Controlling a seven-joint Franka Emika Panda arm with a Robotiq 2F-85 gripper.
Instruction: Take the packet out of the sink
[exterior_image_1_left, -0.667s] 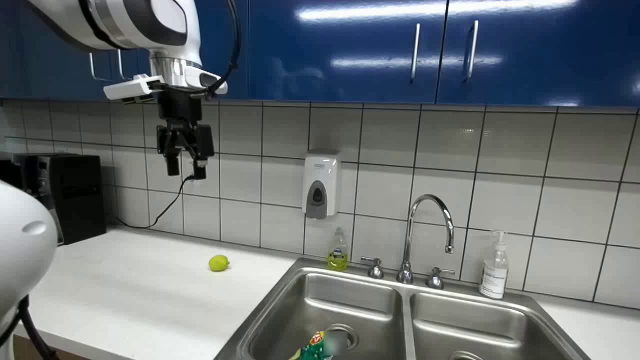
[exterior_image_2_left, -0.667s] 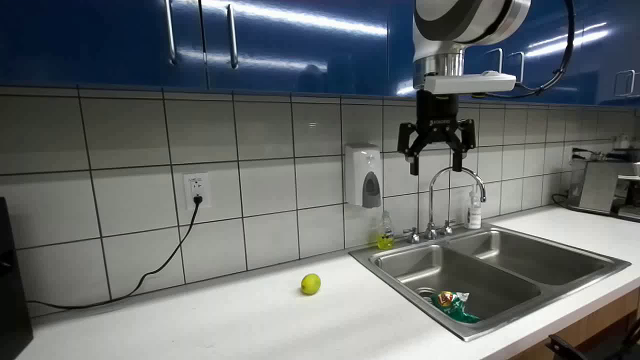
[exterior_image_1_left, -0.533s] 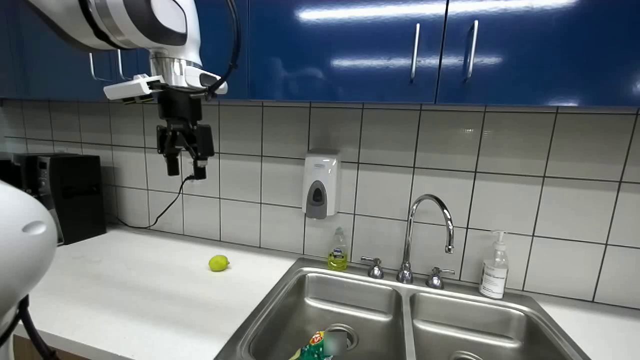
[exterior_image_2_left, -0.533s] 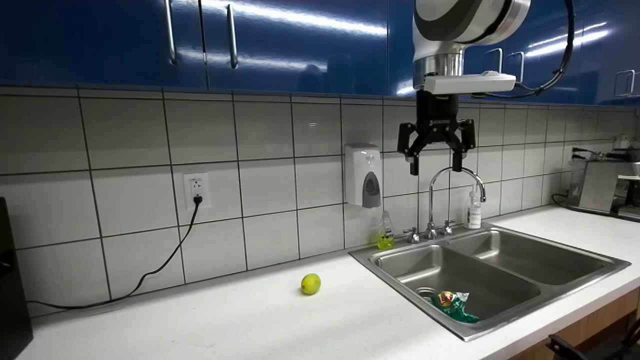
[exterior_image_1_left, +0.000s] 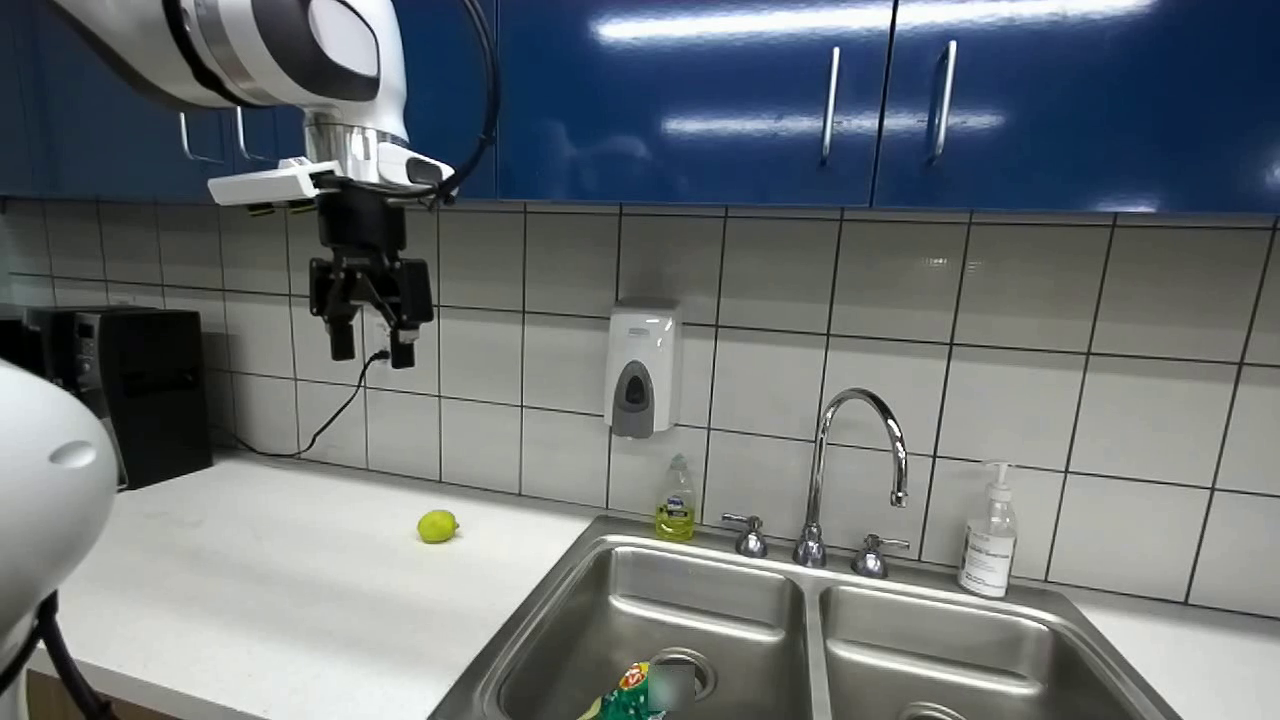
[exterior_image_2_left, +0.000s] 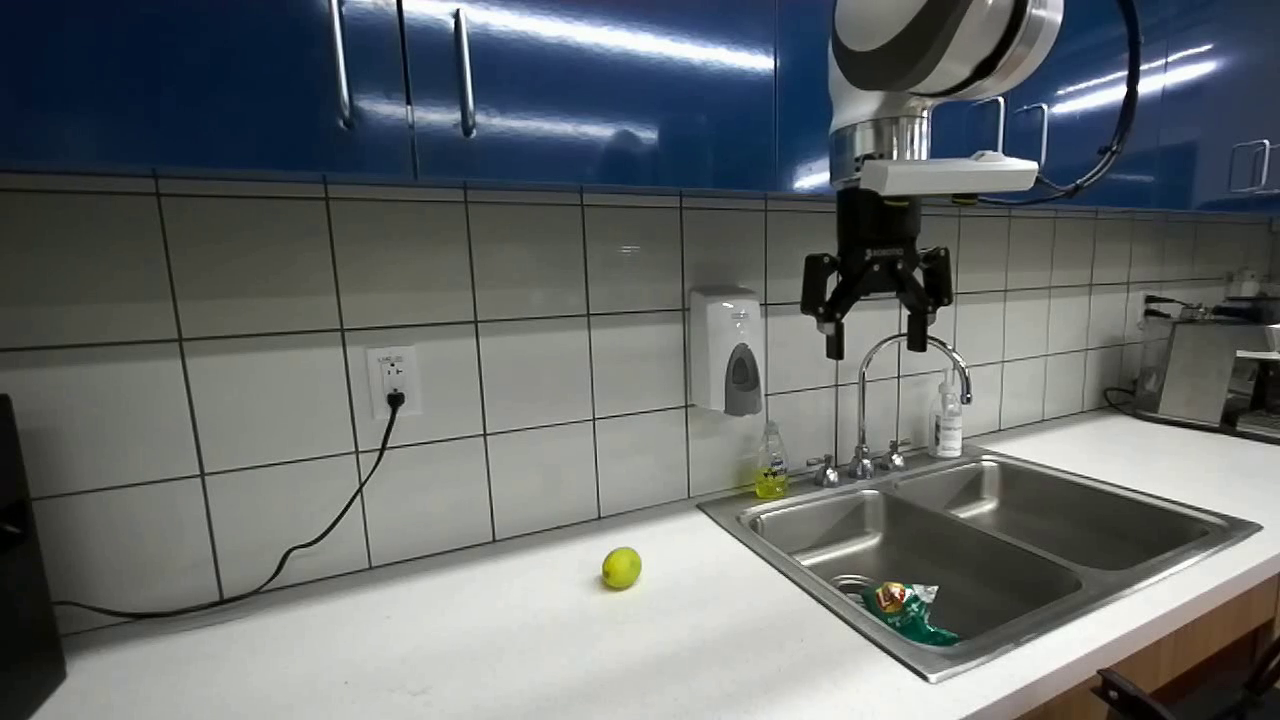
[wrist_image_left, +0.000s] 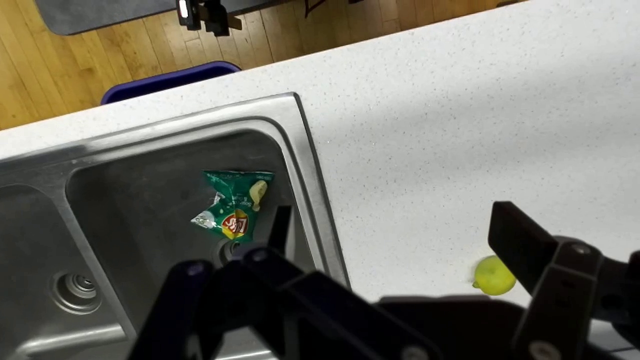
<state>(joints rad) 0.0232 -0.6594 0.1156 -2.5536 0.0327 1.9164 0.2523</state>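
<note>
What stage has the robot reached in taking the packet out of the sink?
Done: nothing of the removal yet, as the packet lies in the sink.
In hand: nothing is held; the fingers hang apart, raised well above the sink's level.
Left: apparently the whole job, since the packet is ungrasped: reach down, grip it, lift it out.

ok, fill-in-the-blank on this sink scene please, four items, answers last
1. The sink holding the packet is divided in ____.
2. Beside the sink, the fruit rests on the white ____.
3. Rather than shut, the gripper is ____.
4. The cabinets are coloured ____.

Missing words: two; counter; open; blue.
</note>
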